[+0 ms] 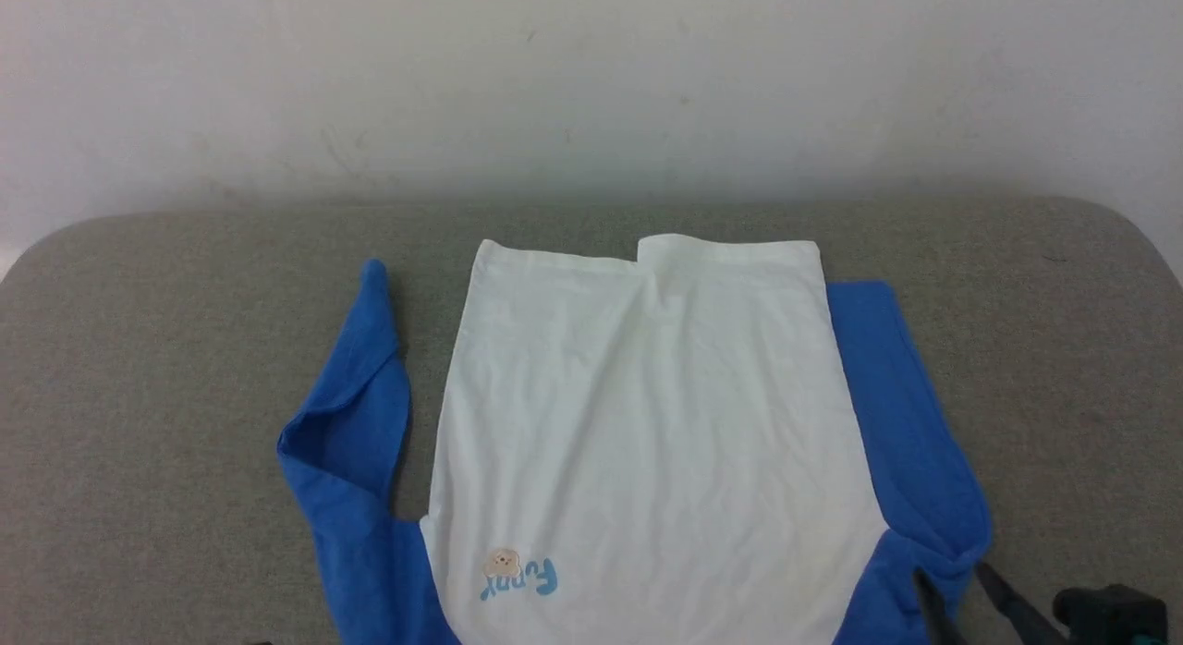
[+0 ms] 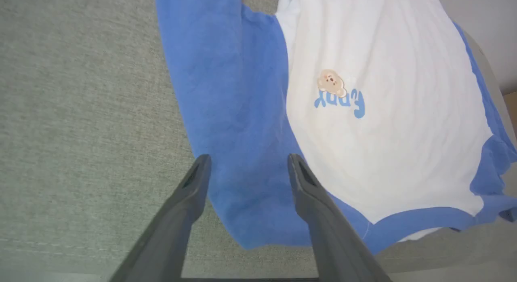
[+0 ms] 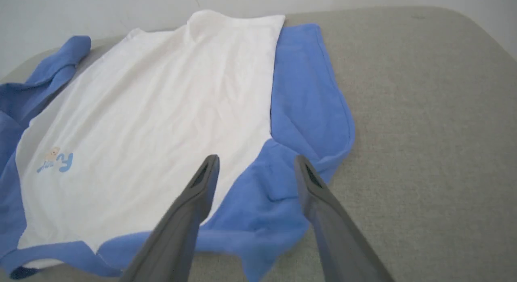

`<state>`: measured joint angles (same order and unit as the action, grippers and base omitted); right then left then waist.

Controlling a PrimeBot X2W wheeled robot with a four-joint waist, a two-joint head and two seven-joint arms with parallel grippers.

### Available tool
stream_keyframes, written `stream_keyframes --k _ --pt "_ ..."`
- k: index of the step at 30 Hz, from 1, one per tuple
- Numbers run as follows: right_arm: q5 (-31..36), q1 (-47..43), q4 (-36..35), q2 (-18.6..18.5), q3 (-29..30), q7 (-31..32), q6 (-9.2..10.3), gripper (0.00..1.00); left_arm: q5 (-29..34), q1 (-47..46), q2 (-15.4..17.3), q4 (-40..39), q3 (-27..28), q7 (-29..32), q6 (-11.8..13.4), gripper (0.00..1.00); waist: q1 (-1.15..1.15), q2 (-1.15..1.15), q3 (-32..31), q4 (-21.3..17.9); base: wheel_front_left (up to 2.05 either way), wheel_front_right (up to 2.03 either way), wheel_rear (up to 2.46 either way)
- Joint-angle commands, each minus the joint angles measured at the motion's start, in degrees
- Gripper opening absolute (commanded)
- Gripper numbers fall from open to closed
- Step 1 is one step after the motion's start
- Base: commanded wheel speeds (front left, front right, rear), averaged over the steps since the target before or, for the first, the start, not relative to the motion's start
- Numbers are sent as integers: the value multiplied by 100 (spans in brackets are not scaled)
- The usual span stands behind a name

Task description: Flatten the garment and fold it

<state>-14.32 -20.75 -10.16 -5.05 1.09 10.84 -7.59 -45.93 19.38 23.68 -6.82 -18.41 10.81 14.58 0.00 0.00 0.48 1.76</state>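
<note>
The garment [image 1: 647, 423] lies spread on the grey table, white body up, collar end nearest me and hem toward the wall. Its beige patch [image 1: 502, 562] with light-blue lettering sits near the lower left of the body. The left blue sleeve [image 1: 356, 423] is bent back on itself; the right blue sleeve [image 1: 910, 423] lies along the body. My left gripper [image 2: 248, 163] hangs open just above the left shoulder's blue cloth [image 2: 242, 152], holding nothing. My right gripper [image 3: 256, 160] is open over the right shoulder's bunched blue cloth [image 3: 262, 201], and its fingers [image 1: 957, 580] show at the lower right.
The grey padded table [image 1: 139, 349] has rounded far corners and stands against a pale wall [image 1: 591, 72]. Bare table surface lies to the left and right of the garment.
</note>
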Motion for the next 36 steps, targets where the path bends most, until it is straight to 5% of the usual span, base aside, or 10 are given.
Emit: stream_keyframes --k 1,11,19,27,36 --pt "-49 23 -143 55 42 -103 10 100 23 -110 44 -109 79 -52 -37 100 0 0 -20 14 0 0 0" --pt "246 647 -1108 201 323 -229 10 100 360 -1364 442 -495 818 -434 125 100 0 0 350 -98 0 0 0" --pt "322 1459 -1270 212 252 -197 10 100 337 -3470 608 718 1069 -582 -318 100 0 0 1195 -370 0 0 0" --pt "331 1903 -1117 214 49 -239 10 100 133 -5254 952 2198 738 458 -991 100 0 0 1756 -645 0 0 0" --pt "253 2160 -865 216 -200 -361 10 100 -176 -6422 1279 3720 302 2361 -1394 100 0 0 2166 -1043 0 0 0"
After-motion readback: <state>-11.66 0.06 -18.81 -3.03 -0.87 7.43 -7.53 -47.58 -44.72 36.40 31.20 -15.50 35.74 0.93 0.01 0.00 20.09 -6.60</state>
